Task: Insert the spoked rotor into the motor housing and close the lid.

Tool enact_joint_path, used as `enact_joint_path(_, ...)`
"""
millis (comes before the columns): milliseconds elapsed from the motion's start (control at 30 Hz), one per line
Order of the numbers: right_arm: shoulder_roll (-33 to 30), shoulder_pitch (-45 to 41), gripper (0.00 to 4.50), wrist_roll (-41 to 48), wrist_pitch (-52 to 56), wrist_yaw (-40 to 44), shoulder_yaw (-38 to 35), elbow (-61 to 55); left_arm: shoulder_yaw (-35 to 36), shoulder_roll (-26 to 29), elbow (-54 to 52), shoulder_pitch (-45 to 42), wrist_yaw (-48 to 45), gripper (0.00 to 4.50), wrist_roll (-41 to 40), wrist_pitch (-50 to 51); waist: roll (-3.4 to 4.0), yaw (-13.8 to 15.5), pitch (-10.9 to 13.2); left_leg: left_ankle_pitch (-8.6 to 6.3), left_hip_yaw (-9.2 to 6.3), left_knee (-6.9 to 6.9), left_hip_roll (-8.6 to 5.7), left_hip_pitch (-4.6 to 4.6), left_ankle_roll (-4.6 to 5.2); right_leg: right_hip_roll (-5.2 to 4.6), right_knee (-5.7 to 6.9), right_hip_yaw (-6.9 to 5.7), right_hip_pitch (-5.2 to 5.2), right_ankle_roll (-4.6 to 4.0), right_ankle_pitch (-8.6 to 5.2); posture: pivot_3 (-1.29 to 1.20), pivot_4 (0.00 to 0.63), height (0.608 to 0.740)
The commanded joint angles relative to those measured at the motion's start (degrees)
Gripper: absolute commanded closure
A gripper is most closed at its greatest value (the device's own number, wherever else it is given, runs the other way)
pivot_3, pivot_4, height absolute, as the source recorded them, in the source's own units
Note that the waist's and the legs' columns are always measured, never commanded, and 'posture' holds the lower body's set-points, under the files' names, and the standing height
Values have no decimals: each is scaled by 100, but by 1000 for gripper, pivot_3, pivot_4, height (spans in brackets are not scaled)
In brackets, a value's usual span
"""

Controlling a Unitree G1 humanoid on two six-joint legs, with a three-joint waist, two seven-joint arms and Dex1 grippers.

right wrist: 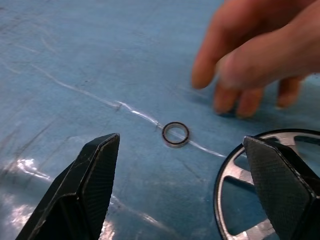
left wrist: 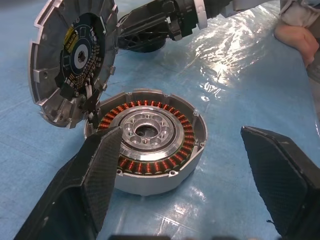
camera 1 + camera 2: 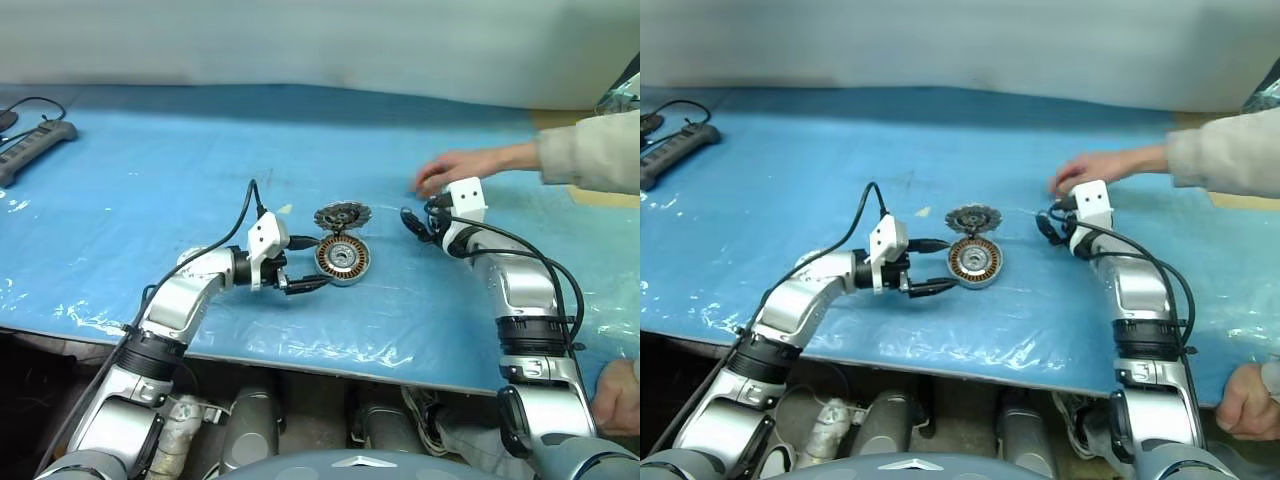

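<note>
The motor housing (image 2: 150, 145), a silver cup with copper windings, lies open on the blue table. The lid (image 2: 70, 60) stands tilted at its far edge, toothed face towards me. My left gripper (image 2: 180, 131) is open and points at the housing from its left (image 3: 342, 260), fingers level with its sides and holding nothing. My right gripper (image 1: 181, 141) is open, low over the table further right. Part of the spoked rotor (image 1: 235, 177) lies behind its right finger. A small metal washer (image 1: 175, 134) lies between the fingertips. A person's hand (image 1: 260, 55) hovers just beyond.
The person's arm (image 3: 590, 150) reaches in from the right. Another hand (image 3: 615, 395) rests at the table's front right edge. A power strip (image 3: 35, 145) lies at the far left. The blue cover is wrinkled near the front edge (image 3: 330, 345).
</note>
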Motion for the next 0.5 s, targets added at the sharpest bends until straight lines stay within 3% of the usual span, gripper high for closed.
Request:
enact_joint_path(33, -47, 24, 333, 163, -14, 127, 75, -401, 6, 25, -307, 22, 9, 446, -64, 61, 0, 2, 0, 0, 0, 0, 0, 0, 0, 0, 0, 0, 0, 0, 0, 0, 150, 740)
enact_joint_path(500, -337, 233, 333, 436, 172, 656, 377, -1109, -55, 12, -157, -4, -19, 446, 46, -70, 0, 25, 0, 0, 0, 3, 0, 0, 0, 0, 3, 0, 0, 0, 0, 0, 150, 740)
